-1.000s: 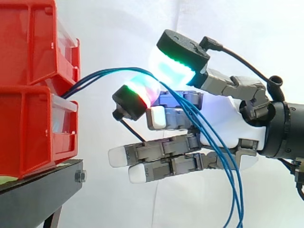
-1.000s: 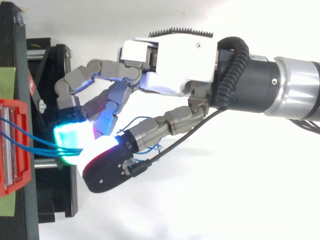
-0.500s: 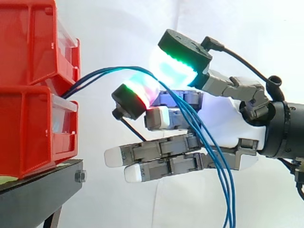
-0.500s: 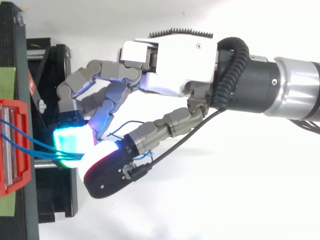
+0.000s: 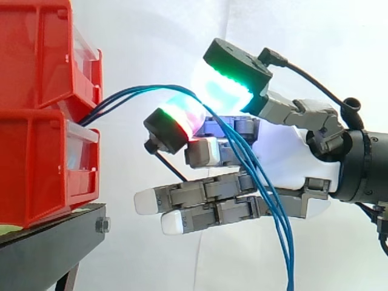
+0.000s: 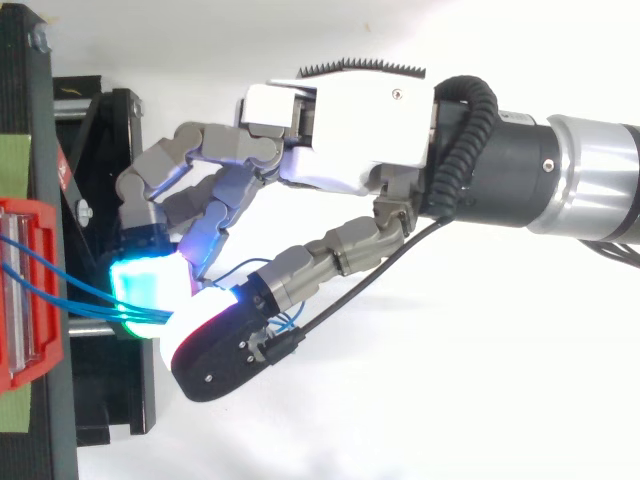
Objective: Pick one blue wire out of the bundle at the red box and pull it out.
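Several blue wires [image 5: 130, 94] come out between the two stacked red boxes [image 5: 36, 66], arch to the right and drop past the white palm of my hand [image 5: 291, 163]. Two glowing fingertips [image 5: 182, 115] meet around the wires at the top of the arch, one red and green, the other cyan and green. The remaining fingers lie straight below, pointing at the boxes. From above, the wires [image 6: 60, 285] run from the red box [image 6: 25, 300] into the pinch of the hand [image 6: 340, 130].
The red boxes sit on a black stand [image 5: 48, 242] at the left, with a white curtain behind. The stand's frame [image 6: 110, 400] lies under the fingertips in the top view. The arm enters from the right.
The hanging parts of the wires have swung left and drawn closer together. The hand has barely moved; its pinching fingertips have shifted slightly.
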